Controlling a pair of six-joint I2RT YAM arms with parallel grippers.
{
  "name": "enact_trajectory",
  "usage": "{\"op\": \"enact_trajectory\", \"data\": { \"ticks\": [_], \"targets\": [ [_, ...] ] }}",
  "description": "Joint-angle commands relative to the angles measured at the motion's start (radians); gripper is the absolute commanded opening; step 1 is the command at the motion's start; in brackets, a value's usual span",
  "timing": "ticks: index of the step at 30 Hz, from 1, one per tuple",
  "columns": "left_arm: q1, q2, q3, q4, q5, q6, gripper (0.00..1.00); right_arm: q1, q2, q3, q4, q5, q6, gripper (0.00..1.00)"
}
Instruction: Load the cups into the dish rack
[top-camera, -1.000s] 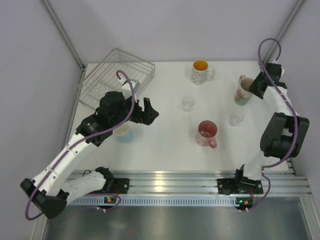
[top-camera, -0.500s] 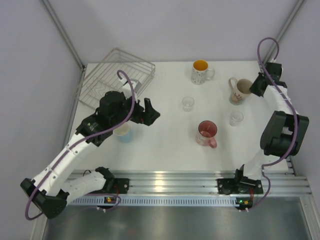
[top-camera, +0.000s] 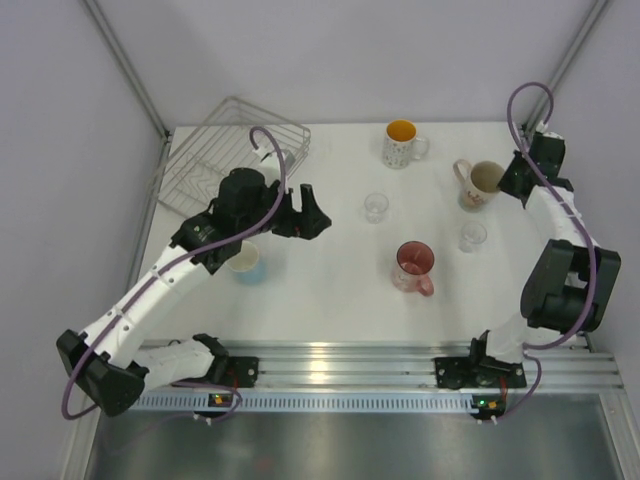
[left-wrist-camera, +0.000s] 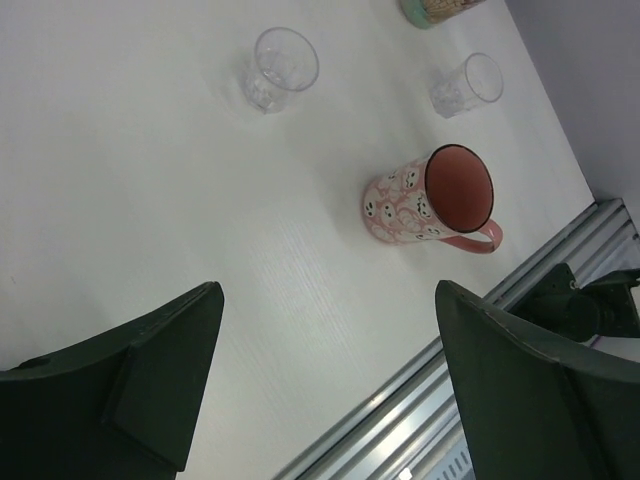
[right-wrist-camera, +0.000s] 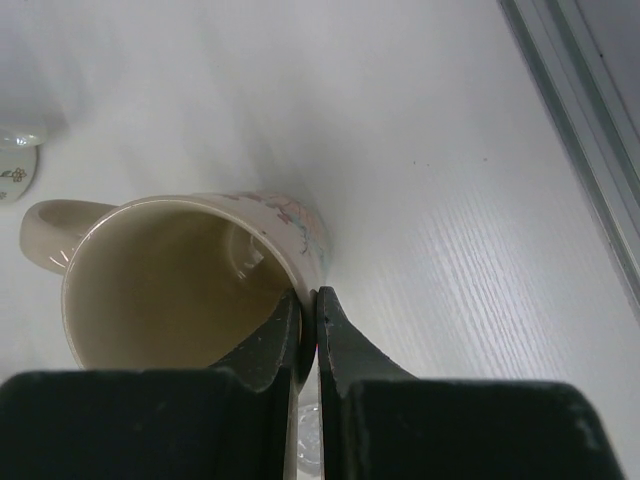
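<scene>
Pinching the rim of the cream mug (right-wrist-camera: 170, 285), the right hand (right-wrist-camera: 308, 300) is clenched at the upper right of the overhead view. The left hand (top-camera: 310, 215) hangs released, jaws wide, over the worktop (top-camera: 330, 295) right of the light blue cup (top-camera: 246, 263); the dish rack (top-camera: 235, 150) sits upper left.

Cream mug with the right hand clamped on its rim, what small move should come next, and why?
Probably a short straight lift. The right hand is shut on the rim of the cream mug, one finger inside, one outside, with the mug apparently resting on the table; the dish rack is across at the far left corner.
</scene>
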Motion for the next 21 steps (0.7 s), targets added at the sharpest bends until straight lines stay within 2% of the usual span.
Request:
{"op": "enact_trajectory", "data": {
  "ticks": [1, 7, 11, 17, 21],
  "targets": [
    [-0.001, 0.057, 0.097, 0.052, 0.059, -0.081, 0.91, 0.012, -0.152, -0.017, 0.293, -0.046, -0.019, 0.0],
    [0.007, 0.162, 0.248, 0.048, 0.219, -0.141, 0.91, 0.088, -0.263, -0.093, 0.535, -0.032, -0.193, 0.0],
    [0.025, 0.223, 0.326, 0.048, 0.303, -0.18, 0.9, 0.153, -0.327, -0.123, 0.613, -0.045, -0.303, 0.0],
    [0.057, 0.277, 0.392, 0.049, 0.446, -0.233, 0.9, 0.214, -0.473, -0.214, 0.721, -0.209, -0.357, 0.0],
    [0.073, 0.309, 0.415, 0.049, 0.555, -0.264, 0.89, 0.229, -0.563, -0.293, 0.836, -0.395, -0.363, 0.0]
  ]
}}
